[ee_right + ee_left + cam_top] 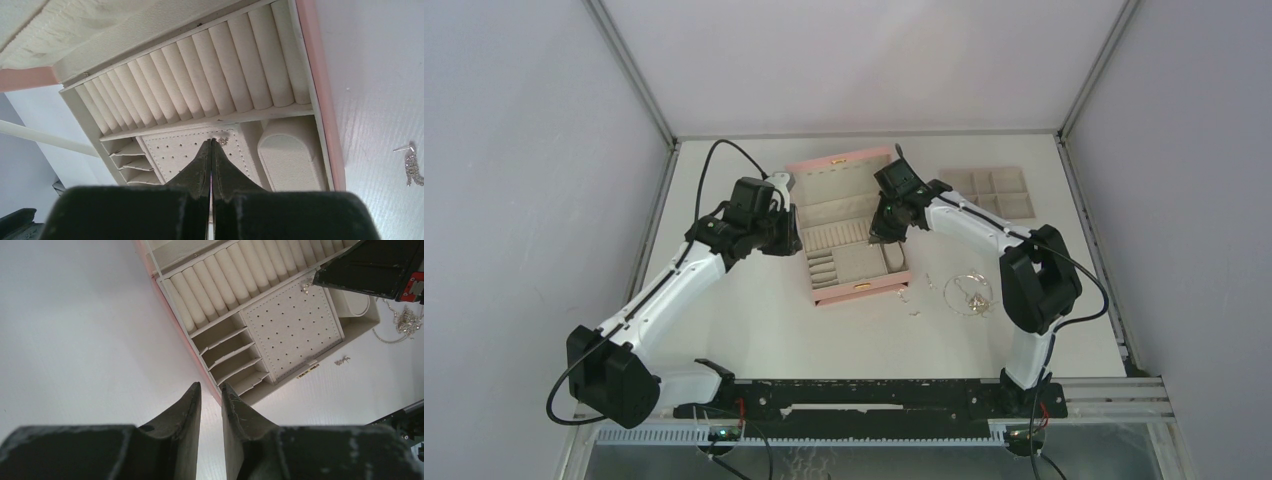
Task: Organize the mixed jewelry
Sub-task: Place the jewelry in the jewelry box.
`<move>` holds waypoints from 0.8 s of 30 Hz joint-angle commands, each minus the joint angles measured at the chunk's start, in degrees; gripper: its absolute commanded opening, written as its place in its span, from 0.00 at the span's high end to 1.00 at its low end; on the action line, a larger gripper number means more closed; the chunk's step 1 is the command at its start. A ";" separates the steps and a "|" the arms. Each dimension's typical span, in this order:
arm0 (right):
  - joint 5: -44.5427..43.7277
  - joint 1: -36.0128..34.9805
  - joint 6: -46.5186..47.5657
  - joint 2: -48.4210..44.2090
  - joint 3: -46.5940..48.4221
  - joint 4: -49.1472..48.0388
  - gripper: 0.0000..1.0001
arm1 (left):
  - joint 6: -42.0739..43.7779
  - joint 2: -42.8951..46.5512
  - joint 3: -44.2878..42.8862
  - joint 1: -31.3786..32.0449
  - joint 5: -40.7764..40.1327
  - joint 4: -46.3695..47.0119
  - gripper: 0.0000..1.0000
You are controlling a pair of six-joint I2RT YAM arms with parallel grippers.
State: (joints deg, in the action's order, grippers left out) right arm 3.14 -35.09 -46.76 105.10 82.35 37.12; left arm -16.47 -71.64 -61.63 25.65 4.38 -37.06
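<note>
The pink box [856, 290] lies open at mid-table, its beige lining showing ring rolls [210, 75] and a perforated pad [295, 330]. My right gripper [210, 141] is shut, its tips down on that pad. A tiny sparkling silver stud [223, 141] sits against the right side of the tips; whether it is pinched does not show. The looped chain necklace [969, 292] and small silver bits [906, 297] lie on the table right of the box. A dangling earring [411, 165] lies there too. My left gripper [211, 386] hovers by the box's left front corner, slightly open and empty.
A flat beige compartment tray [989, 190] rests at the back right. The box's raised lid [839, 172] stands behind its compartments. Slotted dividers [230, 352] fill the box's left front. White walls enclose the table on three sides.
</note>
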 commanded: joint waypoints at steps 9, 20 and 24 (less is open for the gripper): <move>0.75 -0.68 -0.43 1.02 -0.26 -0.31 1.00 | 1.01 1.50 -1.16 0.30 -0.61 1.02 0.74; -0.26 -0.68 -0.67 -0.28 -0.89 -0.44 1.00 | 0.92 1.52 -1.26 0.36 -0.41 1.11 0.74; 0.45 -0.77 -1.07 -4.29 -3.85 -5.86 0.99 | 0.85 1.69 -1.47 0.31 -0.34 1.10 0.74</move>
State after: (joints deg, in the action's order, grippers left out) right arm 3.92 -35.40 -46.98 105.47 80.62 35.48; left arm -16.47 -71.57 -61.63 25.65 4.23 -37.06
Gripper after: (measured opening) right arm 0.006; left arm 0.263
